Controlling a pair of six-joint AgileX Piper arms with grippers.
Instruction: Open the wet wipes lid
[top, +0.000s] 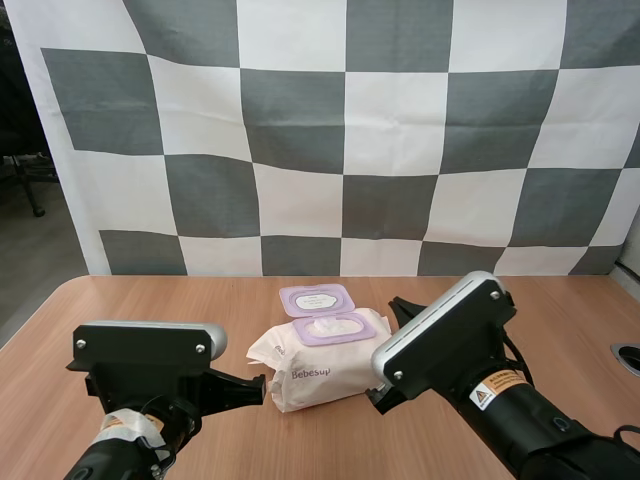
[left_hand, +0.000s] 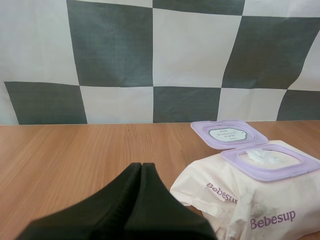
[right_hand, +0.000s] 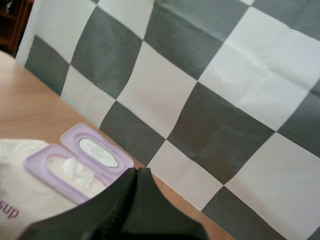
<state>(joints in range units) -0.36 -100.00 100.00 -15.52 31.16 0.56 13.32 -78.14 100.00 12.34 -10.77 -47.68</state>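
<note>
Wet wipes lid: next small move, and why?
Probably just retract both arms a little. The lid already lies flipped back behind the pack, a wipe exposed. The left gripper and right gripper are shut on nothing beside the pack.

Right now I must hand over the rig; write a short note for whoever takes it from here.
Left tool: shut on nothing, close to the left end of the wet wipes pack.
Right tool: shut on nothing, near the pack's right side.
Pack lies on the table between the two tools; its purple lid is flipped back, a wipe showing in the opening.
Done: lid open. Left: probably only backing both tools away.
</note>
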